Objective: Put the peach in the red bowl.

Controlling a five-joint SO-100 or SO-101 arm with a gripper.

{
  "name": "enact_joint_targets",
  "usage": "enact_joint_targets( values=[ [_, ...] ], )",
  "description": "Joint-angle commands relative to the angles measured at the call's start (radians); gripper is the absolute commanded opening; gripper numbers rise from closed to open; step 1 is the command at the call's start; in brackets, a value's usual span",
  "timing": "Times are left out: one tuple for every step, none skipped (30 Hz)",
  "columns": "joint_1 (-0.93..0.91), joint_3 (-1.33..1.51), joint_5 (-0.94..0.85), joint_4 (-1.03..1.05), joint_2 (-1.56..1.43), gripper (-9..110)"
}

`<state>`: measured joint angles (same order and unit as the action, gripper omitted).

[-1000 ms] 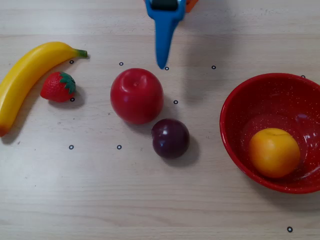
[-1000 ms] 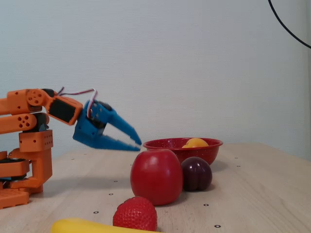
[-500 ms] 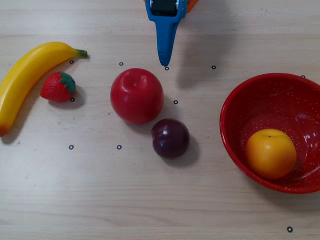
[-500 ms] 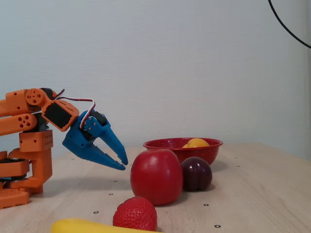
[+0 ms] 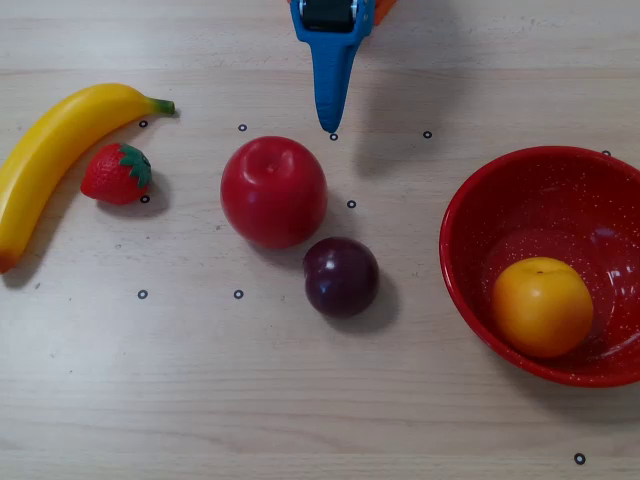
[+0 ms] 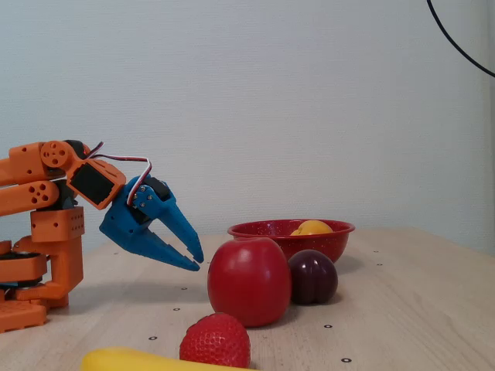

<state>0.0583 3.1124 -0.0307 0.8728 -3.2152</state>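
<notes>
In the fixed view, nearest to the camera lie the banana (image 6: pixel 143 360) and the strawberry (image 6: pixel 216 339) on the counter (image 6: pixel 402 309). Behind them stand the red apple (image 6: pixel 248 281) and the dark plum (image 6: pixel 313 277), the two just beside each other. Farther back is the red bowl (image 6: pixel 267 232), and the top of the peach (image 6: pixel 312 227) shows above its rim.

In the overhead view the peach (image 5: pixel 541 307) rests inside the red bowl (image 5: pixel 480 200), at about 7 o'clock from the bowl's centre, near the wall. From the apple (image 5: pixel 273 191) the bowl lies at about 4 o'clock, well apart. The plum (image 5: pixel 341 277) is at about 5 o'clock from the apple.

The end effector (image 6: pixel 195 260) hangs above the counter at the far side, at 12 o'clock from the apple in the overhead view, with its tips pointing down. Its two fingers are a little parted and there is nothing between them. It is well apart from the bowl.

I judge that the placing step is already done, since the peach is in the bowl and the end effector is empty. The next move calls only for the arm to go to rest, clear of the apple.
</notes>
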Motion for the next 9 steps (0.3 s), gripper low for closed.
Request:
enact_joint_targets(
  values=[
    [-0.012,0.008,-0.003,0.008,-0.015,0],
    [-0.020,0.008,0.006,0.008,-0.015,0],
    [-0.021,0.008,0.008,0.008,-0.015,0],
    [-0.021,0.008,0.008,0.008,-0.015,0],
    [-0.021,0.008,0.008,0.008,-0.015,0],
    [-0.021,0.008,0.008,0.008,-0.015,0],
    [-0.021,0.008,0.008,0.008,-0.015,0],
    [-0.021,0.008,0.008,0.008,-0.015,0],
    [-0.021,0.008,0.008,0.008,-0.015,0]
  ],
)
